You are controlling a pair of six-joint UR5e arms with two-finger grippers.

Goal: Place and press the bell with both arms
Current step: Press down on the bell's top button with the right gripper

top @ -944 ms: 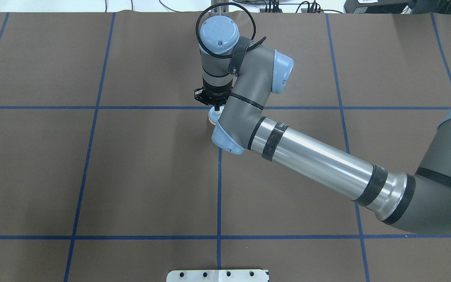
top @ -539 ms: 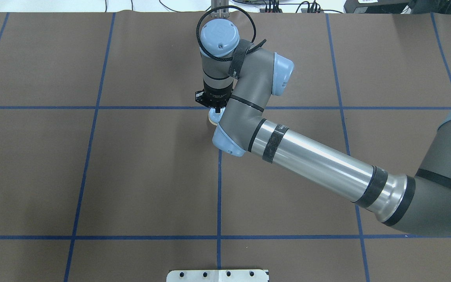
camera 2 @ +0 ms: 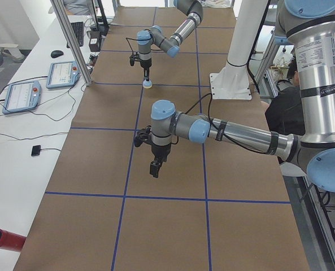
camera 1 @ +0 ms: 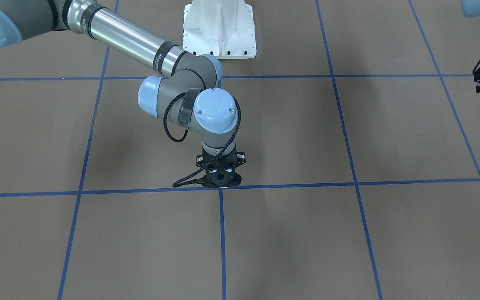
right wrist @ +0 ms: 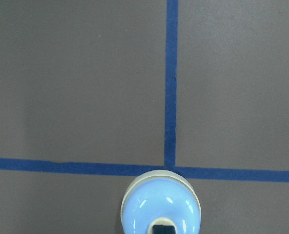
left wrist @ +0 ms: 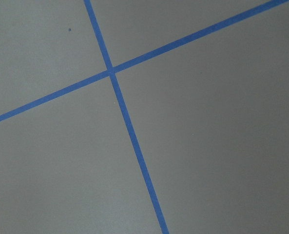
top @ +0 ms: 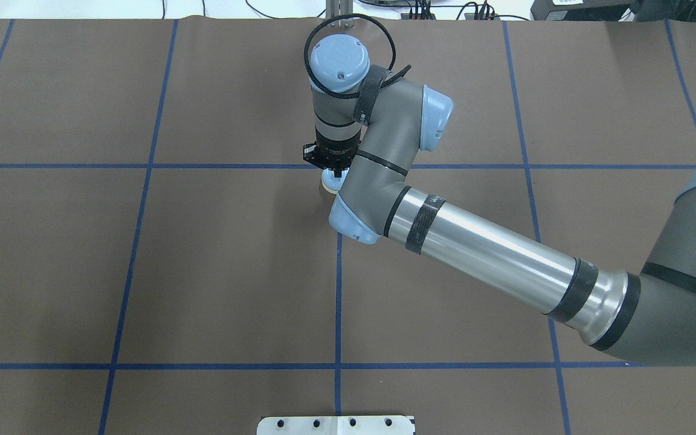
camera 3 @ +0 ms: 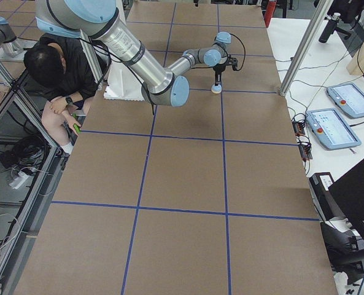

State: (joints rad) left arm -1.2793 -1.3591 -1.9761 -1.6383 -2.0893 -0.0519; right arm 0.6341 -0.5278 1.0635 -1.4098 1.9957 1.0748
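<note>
- Right gripper (top: 336,173), jaws closed, is pressing the bell's top button.
- The bell is sitting over a crossing of blue tape lines (right wrist: 171,73), probably a marked spot.
- Left gripper (camera 2: 155,170) is hanging well apart, wide open.
- Brown table (top: 233,272); teach pendants (camera 2: 21,95) are lying alongside.

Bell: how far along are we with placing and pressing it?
Done: the bell sits at the tape crossing, apparently on the table. In hand: the right gripper is down on its top, pressing it. Left: the left gripper hangs far off, the right one's press not yet finished.
</note>
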